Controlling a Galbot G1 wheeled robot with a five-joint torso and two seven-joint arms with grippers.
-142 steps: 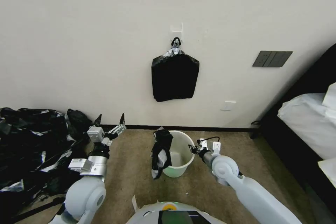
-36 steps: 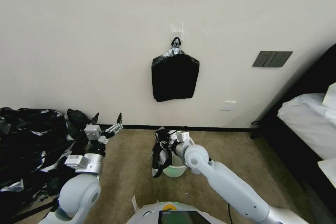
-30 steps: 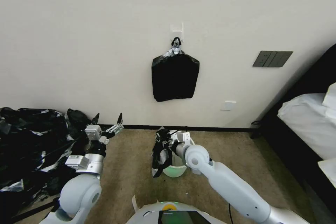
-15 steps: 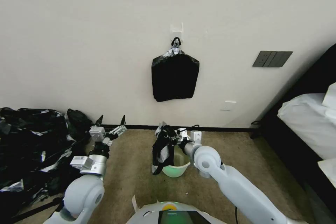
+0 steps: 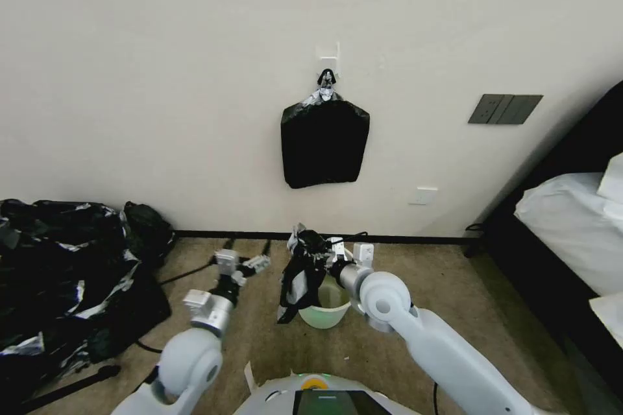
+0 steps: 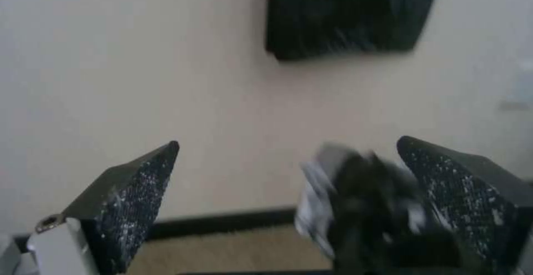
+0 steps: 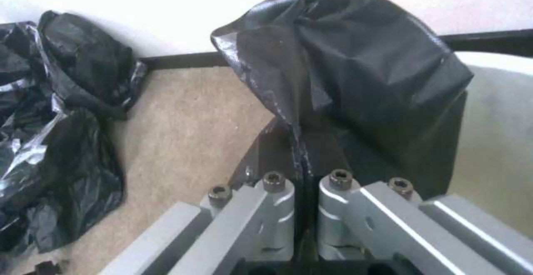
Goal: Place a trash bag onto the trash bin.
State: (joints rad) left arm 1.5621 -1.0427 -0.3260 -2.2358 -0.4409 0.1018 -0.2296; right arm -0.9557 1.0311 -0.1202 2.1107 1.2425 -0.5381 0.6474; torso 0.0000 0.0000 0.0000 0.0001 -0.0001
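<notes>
The white trash bin (image 5: 322,315) stands on the carpet near the wall. The black trash bag (image 5: 300,273) hangs crumpled over the bin's left rim, mostly outside it. My right gripper (image 5: 322,255) is at that rim, shut on a fold of the bag. In the right wrist view its jaws (image 7: 303,150) pinch the glossy bag (image 7: 361,71), with the bin's pale inside (image 7: 502,116) beside them. My left gripper (image 5: 247,250) hovers just left of the bin, open and holding nothing. In the left wrist view the bag (image 6: 366,208) sits in front of the open gripper (image 6: 289,175), near one of its fingers.
A big heap of black plastic (image 5: 58,272) covers the floor at the left. A flat stack of black bags (image 5: 324,142) hangs from a wall hook above the bin. A bed (image 5: 571,227) stands at the right. Bare carpet lies around the bin.
My left arm has swung right, from beside the heap to close by the bin. Earlier my right gripper crossed from the bin's right rim to the bag and took hold of it.
</notes>
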